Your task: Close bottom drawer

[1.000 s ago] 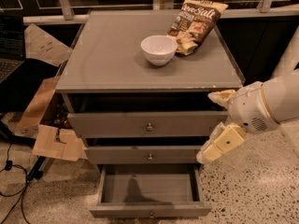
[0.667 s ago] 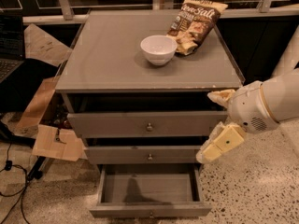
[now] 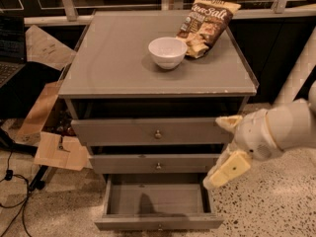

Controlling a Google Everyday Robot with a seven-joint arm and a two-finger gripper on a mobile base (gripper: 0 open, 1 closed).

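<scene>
One bottom drawer [image 3: 158, 224] juts out, apparently just below the gripper [image 3: 225, 147].

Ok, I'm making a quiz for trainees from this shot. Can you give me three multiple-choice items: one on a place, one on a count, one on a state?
1. Where is the tool?
A. Left of the cabinet
B. Over its top
C. By its right front edge, level with the middle drawer

2. How many drawers does the cabinet have?
A. Two
B. Three
C. Four

3. What state is the bottom drawer in?
A. Pulled out
B. Pushed shut
C. Taken out and lying on the floor

Answers:
1 C: the tool hangs at the right front edge, fingers apart, beside the middle drawer.
2 B: three fronts are stacked, each with a knob.
3 A: its inside shows from above, well forward of the other fronts.
</scene>
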